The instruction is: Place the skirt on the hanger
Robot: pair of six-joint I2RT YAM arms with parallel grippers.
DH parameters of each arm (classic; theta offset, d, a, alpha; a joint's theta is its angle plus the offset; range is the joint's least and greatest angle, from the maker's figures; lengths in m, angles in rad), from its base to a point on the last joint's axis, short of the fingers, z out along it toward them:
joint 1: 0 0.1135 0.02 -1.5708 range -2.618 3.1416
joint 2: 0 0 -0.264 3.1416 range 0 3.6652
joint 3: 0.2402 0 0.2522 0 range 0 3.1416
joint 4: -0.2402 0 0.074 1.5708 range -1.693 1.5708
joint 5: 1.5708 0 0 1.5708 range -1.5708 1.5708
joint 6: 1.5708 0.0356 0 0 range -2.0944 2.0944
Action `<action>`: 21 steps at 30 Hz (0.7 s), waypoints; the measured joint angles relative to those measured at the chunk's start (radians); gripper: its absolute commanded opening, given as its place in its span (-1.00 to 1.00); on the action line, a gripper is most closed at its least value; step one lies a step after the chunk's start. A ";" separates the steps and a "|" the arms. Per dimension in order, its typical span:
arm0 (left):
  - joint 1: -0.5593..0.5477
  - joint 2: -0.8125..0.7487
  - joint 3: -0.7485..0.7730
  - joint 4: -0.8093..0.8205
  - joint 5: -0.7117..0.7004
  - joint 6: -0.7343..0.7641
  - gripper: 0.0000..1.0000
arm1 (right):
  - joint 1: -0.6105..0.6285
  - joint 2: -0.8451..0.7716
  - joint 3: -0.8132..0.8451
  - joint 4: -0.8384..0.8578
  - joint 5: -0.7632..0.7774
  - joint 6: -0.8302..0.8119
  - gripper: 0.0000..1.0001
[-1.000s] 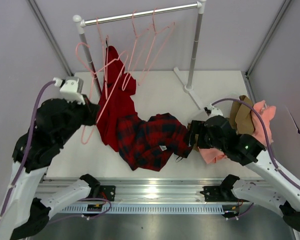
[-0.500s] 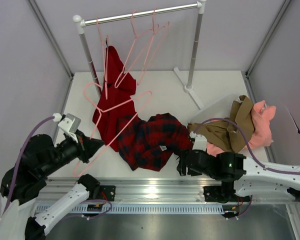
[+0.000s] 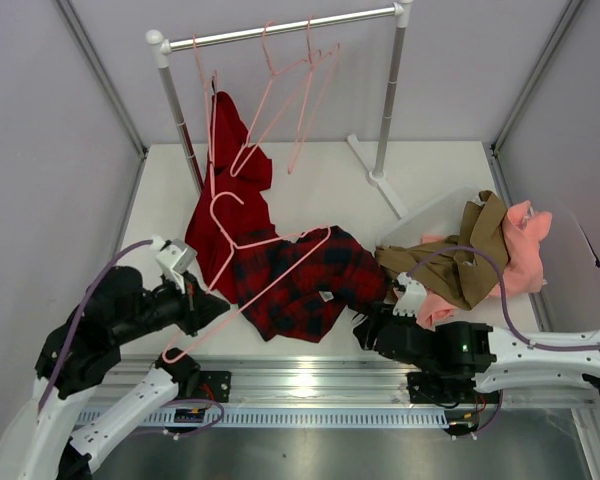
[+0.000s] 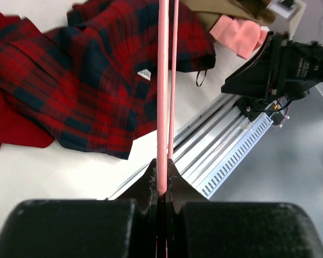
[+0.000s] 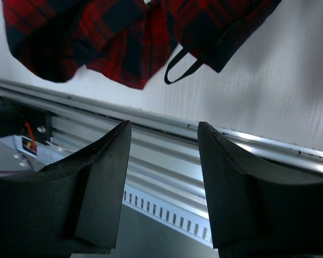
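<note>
steadying the hanger point(image 3: 270, 262) low and level falls to the left gripper point(image 4: 162, 166), clamped on its near-left corner. the right gripper point(image 5: 164, 129), fingers apart and empty, should take the skirt point(image 3: 300, 285) by its black loop point(image 5: 182, 67).
hanger: over the skirt, heaped mid-table point(image 3: 430, 170); long axis near-left to far-right, hook toward the rail point(image 3: 280, 28).

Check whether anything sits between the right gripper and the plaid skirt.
Nothing visible does. The open right gripper points at the skirt and its black loop; only the rail and bare table lie between.
</note>
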 measured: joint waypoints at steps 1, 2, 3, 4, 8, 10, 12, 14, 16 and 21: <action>0.000 0.008 -0.015 0.008 0.005 -0.005 -1.00 | 0.000 -0.026 -0.021 0.024 0.016 0.007 0.13; 0.000 0.016 -0.024 0.015 0.010 -0.006 -1.00 | 0.000 -0.048 -0.038 0.040 0.034 0.016 0.11; 0.000 0.023 -0.035 0.028 0.017 -0.009 -1.00 | 0.000 -0.068 -0.053 0.049 0.049 0.031 0.09; 0.000 0.032 -0.043 0.042 0.024 -0.014 -1.00 | 0.000 -0.090 -0.065 0.051 0.064 0.049 0.06; -0.017 0.063 -0.068 0.091 0.026 -0.024 -1.00 | -0.002 -0.148 -0.091 0.054 0.106 0.093 -0.03; -0.052 0.089 -0.079 0.106 0.012 -0.031 -1.00 | -0.011 -0.167 -0.103 0.063 0.114 0.101 -0.08; -0.114 0.125 -0.082 0.115 -0.026 -0.040 -1.00 | -0.025 -0.163 -0.118 0.083 0.113 0.106 -0.10; -0.187 0.163 -0.082 0.121 -0.069 -0.049 -1.00 | -0.049 -0.149 -0.136 0.105 0.106 0.105 -0.10; -0.243 0.193 -0.084 0.124 -0.101 -0.058 -1.00 | -0.085 -0.127 -0.153 0.128 0.085 0.098 -0.10; -0.336 0.231 -0.099 0.125 -0.179 -0.084 -1.00 | -0.159 -0.098 -0.167 0.162 0.036 0.068 -0.17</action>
